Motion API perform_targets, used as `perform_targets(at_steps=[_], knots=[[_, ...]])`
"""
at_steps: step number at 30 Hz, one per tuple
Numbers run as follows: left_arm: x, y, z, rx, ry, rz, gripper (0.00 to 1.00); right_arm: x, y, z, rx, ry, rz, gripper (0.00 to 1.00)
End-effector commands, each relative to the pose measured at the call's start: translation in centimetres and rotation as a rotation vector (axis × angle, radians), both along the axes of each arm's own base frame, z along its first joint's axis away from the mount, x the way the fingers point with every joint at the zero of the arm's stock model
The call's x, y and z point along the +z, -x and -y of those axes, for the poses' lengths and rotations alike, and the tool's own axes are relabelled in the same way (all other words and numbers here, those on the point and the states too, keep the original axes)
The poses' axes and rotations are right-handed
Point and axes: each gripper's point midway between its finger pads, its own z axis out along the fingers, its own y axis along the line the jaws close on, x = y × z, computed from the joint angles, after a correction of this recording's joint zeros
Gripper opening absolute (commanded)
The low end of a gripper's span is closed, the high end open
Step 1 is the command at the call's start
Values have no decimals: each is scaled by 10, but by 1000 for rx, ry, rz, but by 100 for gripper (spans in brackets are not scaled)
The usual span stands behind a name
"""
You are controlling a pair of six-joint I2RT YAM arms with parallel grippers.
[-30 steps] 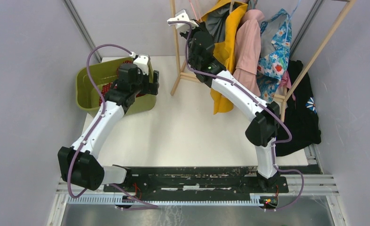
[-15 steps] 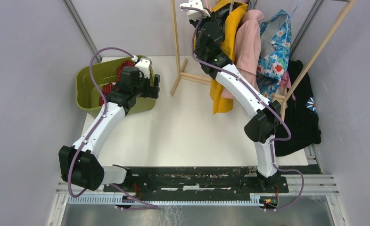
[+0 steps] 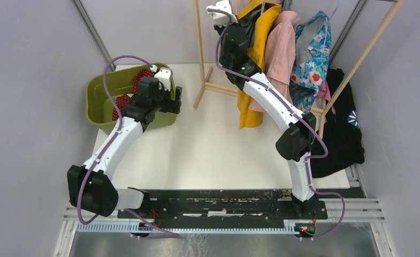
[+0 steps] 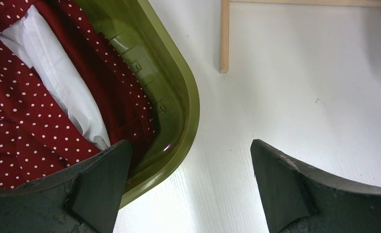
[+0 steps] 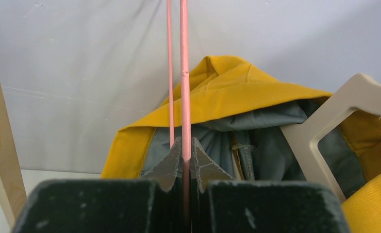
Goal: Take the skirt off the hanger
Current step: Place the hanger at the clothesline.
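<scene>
White table (image 3: 213, 144) below, wooden rack (image 3: 199, 48) at upper right. Green tub (image 4: 190, 97), upper left, holds the red dotted skirt (image 4: 23, 131). Left gripper (image 4: 188, 155) is wide open, empty. Right gripper (image 5: 183, 150) pinches the pink hanger (image 5: 184, 73); move slowly so it won't slip

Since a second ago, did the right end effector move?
Yes. The right end effector shifted away from the wooden post, toward the yellow coat.

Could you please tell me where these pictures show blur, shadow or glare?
Top external: even, diffuse light, no glare. Left wrist: the left end effector looms dark and slightly soft; a small glint sits on the green bin. Right wrist: the right end effector is shaded, the pink hanger crisp.
</scene>
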Motion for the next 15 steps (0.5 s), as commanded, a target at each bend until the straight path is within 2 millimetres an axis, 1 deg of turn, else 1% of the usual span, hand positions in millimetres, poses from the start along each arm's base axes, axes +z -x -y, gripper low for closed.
perform_targets(at_steps=[1,6,15], knots=[[12,-3,2,-18,-13,48,99,24,7,8,-3,-33,45,1],[11,-2,0,-13,-21,52,99,42,12,11,3,-41,77,1],[12,0,-2,-13,-28,58,99,72,28,9,25,-40,140,1]])
